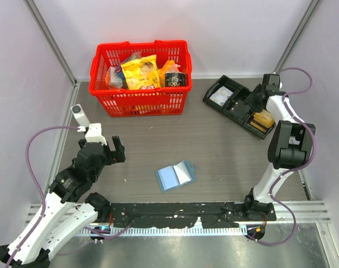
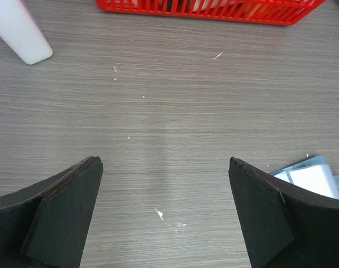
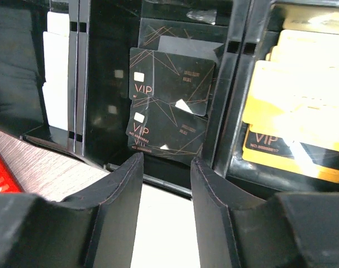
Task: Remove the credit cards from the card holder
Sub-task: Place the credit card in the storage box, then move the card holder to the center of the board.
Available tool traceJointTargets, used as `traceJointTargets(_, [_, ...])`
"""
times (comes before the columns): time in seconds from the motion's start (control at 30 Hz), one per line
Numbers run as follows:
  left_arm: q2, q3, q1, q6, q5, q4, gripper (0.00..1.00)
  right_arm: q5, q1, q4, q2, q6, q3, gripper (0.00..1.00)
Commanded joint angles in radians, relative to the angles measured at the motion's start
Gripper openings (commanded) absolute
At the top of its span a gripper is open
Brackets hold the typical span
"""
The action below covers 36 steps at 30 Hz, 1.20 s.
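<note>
The card holder [image 1: 176,176], a small blue wallet, lies open on the table between the arms; its corner [image 2: 311,176] shows in the left wrist view. My left gripper [image 1: 110,146] [image 2: 165,162] hovers wide open over bare table, left of the wallet. Over the black compartment tray [image 1: 230,92], my right gripper [image 1: 257,99] [image 3: 166,162] has its jaws apart, gripping nothing. Gold credit cards [image 3: 292,111] [image 1: 264,120] lie in the tray's right compartment, black VIP cards [image 3: 169,84] in the middle one. A white flat patch shows in the gap between the right fingers; what it is I cannot tell.
A red basket [image 1: 140,100] with snack packets stands at the back left. White cards [image 3: 57,72] fill the tray's left compartment. A white post [image 1: 80,117] [image 2: 18,30] stands by the left arm. Walls close in the table on three sides.
</note>
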Motion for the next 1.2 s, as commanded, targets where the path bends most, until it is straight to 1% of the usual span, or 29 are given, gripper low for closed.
traceJointTargets(0.0, [0.002, -0.004, 0.017, 0.014, 0.017, 0.043, 1.00, 0.075, 0.017, -0.019, -0.140, -0.042, 0.024, 0.45])
traceJointTargets(0.07, [0.000, -0.004, 0.023, 0.012, 0.018, 0.045, 1.00, 0.087, 0.054, -0.016, -0.186, -0.060, -0.005, 0.45])
traceJointTargets(0.13, [0.003, -0.004, 0.030, 0.012, 0.023, 0.046, 1.00, 0.101, 0.108, -0.014, -0.229, -0.073, -0.043, 0.45])
traceJointTargets(0.17, [0.003, -0.004, 0.034, 0.012, 0.022, 0.046, 1.00, 0.104, 0.155, -0.013, -0.249, -0.088, -0.074, 0.45])
traceJointTargets(0.2, [0.005, -0.004, 0.036, 0.012, 0.025, 0.046, 1.00, 0.118, 0.168, -0.013, -0.286, -0.090, -0.092, 0.45])
traceJointTargets(0.23, [0.005, -0.004, 0.037, 0.012, 0.023, 0.046, 1.00, 0.124, 0.247, -0.011, -0.303, -0.096, -0.121, 0.45])
traceJointTargets(0.33, [0.003, -0.004, 0.042, 0.012, 0.029, 0.046, 1.00, 0.145, 0.377, 0.001, -0.398, -0.091, -0.215, 0.45])
traceJointTargets(0.37, [0.005, -0.004, 0.042, 0.014, 0.028, 0.046, 1.00, 0.135, 0.445, 0.010, -0.413, -0.088, -0.235, 0.46])
traceJointTargets(0.4, [0.003, -0.005, 0.043, 0.012, 0.029, 0.048, 1.00, 0.127, 0.473, 0.012, -0.441, -0.079, -0.270, 0.45])
traceJointTargets(0.47, [0.005, -0.005, 0.047, 0.014, 0.031, 0.048, 1.00, 0.124, 0.591, 0.024, -0.475, -0.051, -0.321, 0.45])
traceJointTargets(0.6, [0.002, -0.007, 0.051, 0.012, 0.028, 0.050, 1.00, 0.113, 0.752, 0.035, -0.514, 0.013, -0.414, 0.45])
traceJointTargets(0.73, [-0.003, -0.008, 0.054, 0.011, 0.019, 0.050, 1.00, 0.110, 0.878, 0.068, -0.544, 0.070, -0.509, 0.46])
traceJointTargets(0.9, [0.002, -0.008, 0.056, 0.011, 0.015, 0.051, 1.00, 0.104, 1.031, 0.114, -0.567, 0.142, -0.591, 0.46])
traceJointTargets(1.07, [0.003, -0.010, 0.059, 0.008, -0.001, 0.048, 1.00, 0.167, 1.151, 0.164, -0.550, 0.200, -0.641, 0.45])
traceJointTargets(1.17, [-0.005, -0.013, 0.059, 0.005, -0.014, 0.048, 1.00, 0.219, 1.252, 0.165, -0.521, 0.225, -0.638, 0.45])
